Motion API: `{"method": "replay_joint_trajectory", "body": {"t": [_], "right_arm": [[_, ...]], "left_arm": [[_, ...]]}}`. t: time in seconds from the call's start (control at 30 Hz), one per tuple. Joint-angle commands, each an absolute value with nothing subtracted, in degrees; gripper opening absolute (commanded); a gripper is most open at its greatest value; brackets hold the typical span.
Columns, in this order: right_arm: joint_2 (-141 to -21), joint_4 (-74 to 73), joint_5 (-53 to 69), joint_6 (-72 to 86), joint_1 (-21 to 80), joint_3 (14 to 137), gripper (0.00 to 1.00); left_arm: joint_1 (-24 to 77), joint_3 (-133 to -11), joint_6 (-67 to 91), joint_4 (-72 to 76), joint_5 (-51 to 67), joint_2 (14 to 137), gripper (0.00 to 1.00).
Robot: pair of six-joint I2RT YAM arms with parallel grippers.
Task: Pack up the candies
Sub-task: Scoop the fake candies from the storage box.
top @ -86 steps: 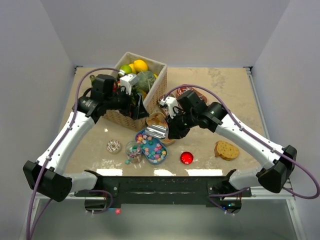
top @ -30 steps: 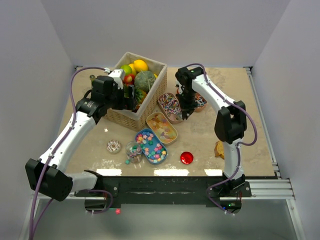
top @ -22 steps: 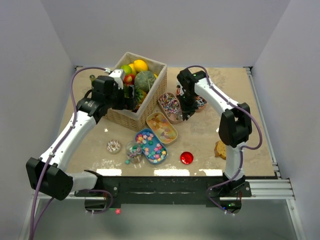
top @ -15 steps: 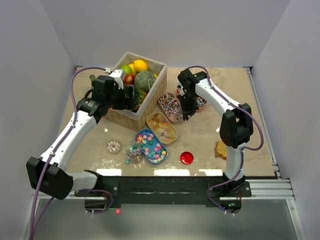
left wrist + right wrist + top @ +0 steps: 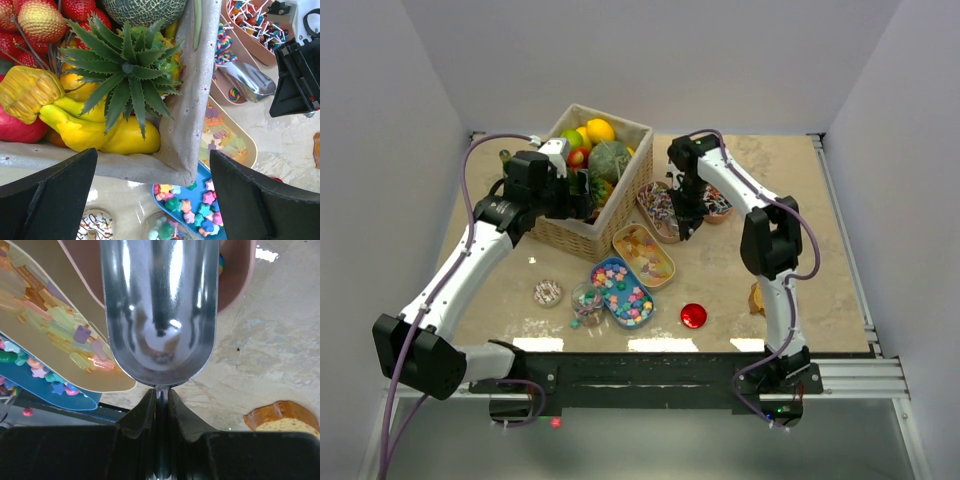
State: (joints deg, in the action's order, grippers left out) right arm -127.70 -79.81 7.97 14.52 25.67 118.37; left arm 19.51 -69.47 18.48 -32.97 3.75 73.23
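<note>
The candies lie in open trays: striped ones in a pink tray, lollipop-like ones in a second tray, pastel gummies in a yellow tray, and stars in a blue tray. A clear round cup with a few candies stands beside the blue tray. My right gripper is shut on the handle of a metal scoop, which is empty and hovers over the pink tray's near end. My left gripper is open above the basket's near corner, holding nothing.
A wicker basket of toy fruit stands at the back left. A sprinkled doughnut lies left of the cup. A red round thing lies at the front, and a piece of bread at the front right, partly behind the right arm.
The right arm carried the scoop from over the blue tray back to the pink tray, then edged slightly left. The left arm has stayed over the basket with its jaws open.
</note>
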Motion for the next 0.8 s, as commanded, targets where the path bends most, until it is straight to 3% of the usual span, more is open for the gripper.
{"method": "replay_joint_trajectory", "body": {"t": [0.0, 0.3, 0.77], "right_arm": [[-127.6, -68.2, 6.3, 11.8, 25.5, 117.3, 0.00], [-117.8, -47.9, 0.6, 9.0, 25.8, 98.6, 0.00], [-126.7, -51.9, -1.8, 3.7, 25.9, 107.6, 0.00]], "left_arm": [[19.0, -70.7, 18.5, -31.6, 2.0, 72.5, 1.00], [19.0, -70.7, 19.1, -30.9, 2.8, 74.0, 1.00], [19.1, -71.6, 19.6, -31.7, 2.9, 74.0, 1.00]]}}
